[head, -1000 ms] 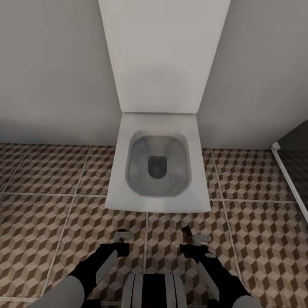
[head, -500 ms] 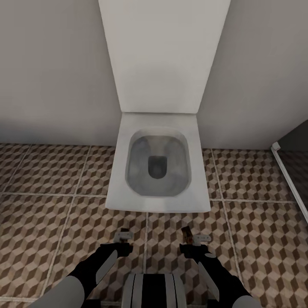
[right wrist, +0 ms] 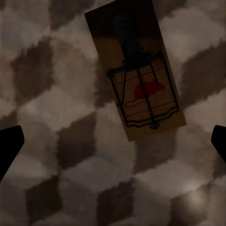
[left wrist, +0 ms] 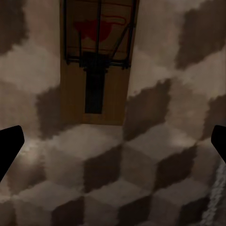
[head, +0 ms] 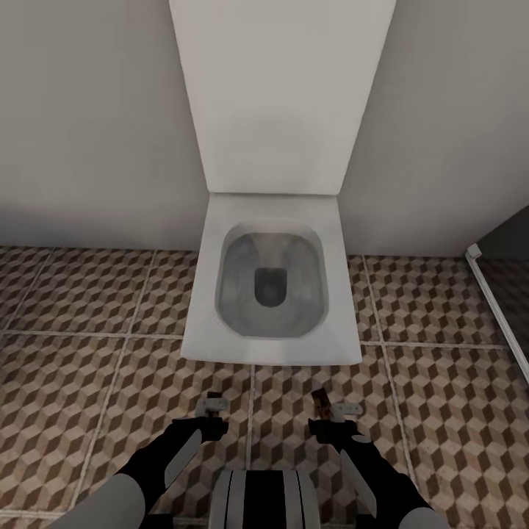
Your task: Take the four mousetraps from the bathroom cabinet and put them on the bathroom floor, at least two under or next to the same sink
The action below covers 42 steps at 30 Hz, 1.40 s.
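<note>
A brown wooden mousetrap (left wrist: 96,61) with a red mark and dark wire lies flat on the cube-pattern bathroom floor (head: 95,382), below my open left gripper (left wrist: 113,146). A second mousetrap (right wrist: 136,70) lies flat on the same tiles below my open right gripper (right wrist: 113,146). In the head view the left gripper (head: 211,410) and right gripper (head: 334,417) hang low over the tiles in front of the toilet. A bit of brown mousetrap (head: 319,400) shows beside the right one. Nothing is held between either pair of fingers. The cabinet and the bathroom sink are out of view.
A white toilet (head: 272,294) with its lid raised stands straight ahead against the pale wall. A white shower rail (head: 496,308) and dark shower floor lie at the right edge. Open tiles stretch to the left and right of the toilet.
</note>
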{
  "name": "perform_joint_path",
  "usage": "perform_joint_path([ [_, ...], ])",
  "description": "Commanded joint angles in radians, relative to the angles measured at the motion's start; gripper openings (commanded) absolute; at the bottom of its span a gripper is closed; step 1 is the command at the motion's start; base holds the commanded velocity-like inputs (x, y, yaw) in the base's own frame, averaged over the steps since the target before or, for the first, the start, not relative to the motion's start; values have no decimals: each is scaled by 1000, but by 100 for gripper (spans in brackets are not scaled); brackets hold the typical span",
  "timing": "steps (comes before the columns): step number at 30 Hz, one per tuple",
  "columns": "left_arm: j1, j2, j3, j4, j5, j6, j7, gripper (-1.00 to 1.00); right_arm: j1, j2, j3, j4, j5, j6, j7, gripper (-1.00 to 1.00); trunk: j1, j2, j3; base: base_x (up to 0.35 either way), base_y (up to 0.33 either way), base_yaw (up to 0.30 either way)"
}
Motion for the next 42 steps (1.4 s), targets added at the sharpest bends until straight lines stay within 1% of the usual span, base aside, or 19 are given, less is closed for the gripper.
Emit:
perform_joint_path([
  [1, 0, 1, -6, -2, 11, 2, 9, 100, 0, -1, 5, -2, -10, 4, -9, 100, 0, 0, -1, 0, 0, 0],
  [9, 0, 1, -6, -2, 12, 2, 9, 100, 0, -1, 5, -2, -10, 4, -9, 100, 0, 0, -1, -48, 0, 0],
  [14, 0, 1, -6, -1, 12, 2, 9, 100, 0, -1, 5, -2, -10, 4, -9, 100, 0, 0, -1, -186, 0, 0],
  [42, -1, 1, -6, -2, 12, 2, 9, 100, 0, -1, 5, -2, -10, 4, -9, 100, 0, 0, -1, -323, 0, 0],
])
